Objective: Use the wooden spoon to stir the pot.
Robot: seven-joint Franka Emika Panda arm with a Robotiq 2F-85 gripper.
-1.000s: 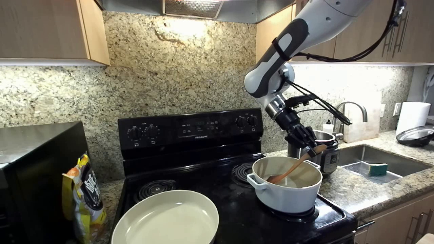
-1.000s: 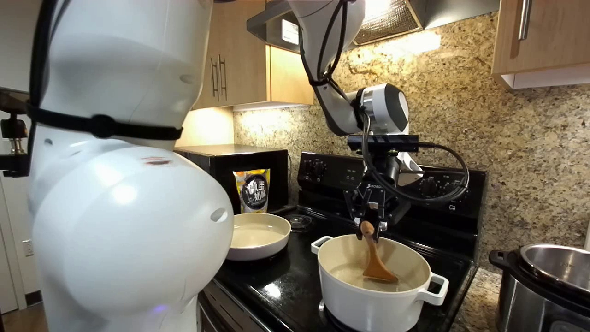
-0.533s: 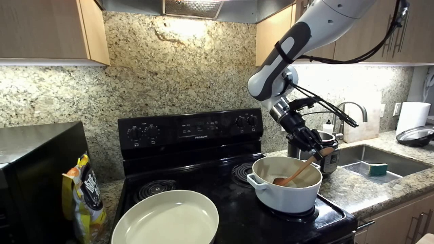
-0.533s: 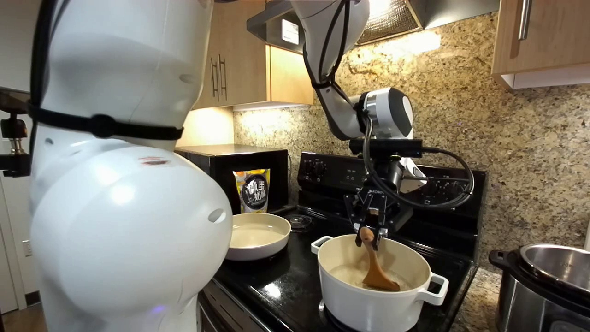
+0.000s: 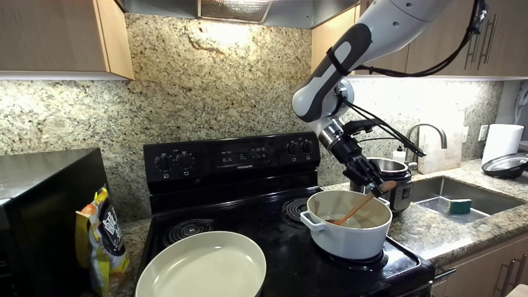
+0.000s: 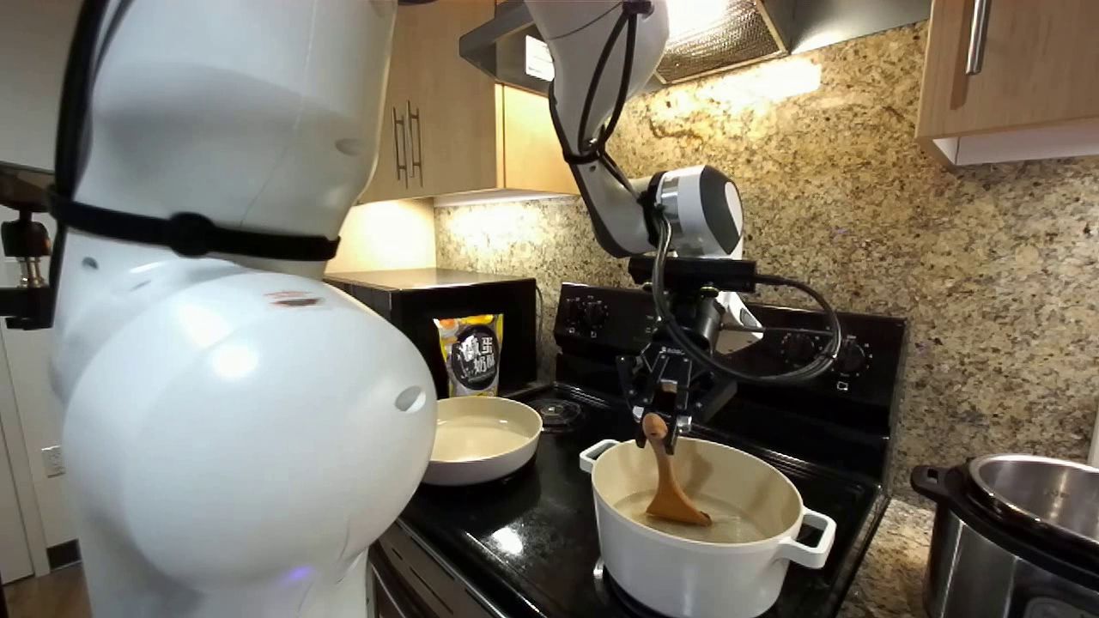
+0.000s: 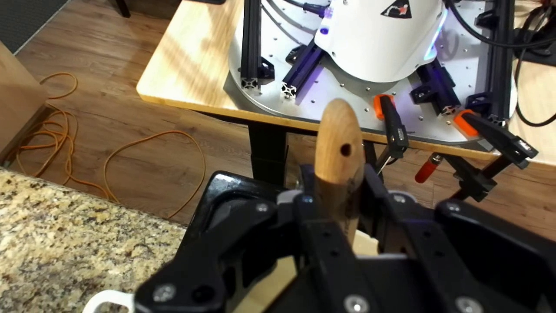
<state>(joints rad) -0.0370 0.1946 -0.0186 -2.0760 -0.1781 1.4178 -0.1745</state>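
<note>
Exterior views, both of them, tell me the stroke has just swung back: the hand (image 6: 657, 440) and the wooden spoon (image 6: 670, 491) lie further left than half a second ago, while the white pot (image 5: 352, 243) under them has not shifted. I read that as the stirring itself, a back-and-forth sweep in mid-course; how many strokes are wanted I can't say. Going left to right, the wide cream pan (image 5: 206, 264) sits at the front left corner of the surface (image 5: 288, 255). Across at the front right corner, near the right edge, stands the pot, with what looks like shallow, clear liquid inside. The spoon's blade (image 5: 338, 221) is in there, close to the left wall in an exterior view; whether it touches the bottom I can't tell. It's flat with a slanted edge, reddish-brown and likely wet, narrowing to a slim handle that leans up to the right there, its paler, rounded end showing a small hole in the wrist view. The hand is grasping that handle just below the end, near the pot's rim, and I judge the hold steady enough for another pass. Beyond the right edge stands the steel pot (image 6: 987, 549), so I'd keep any swing that way short and slow.
</note>
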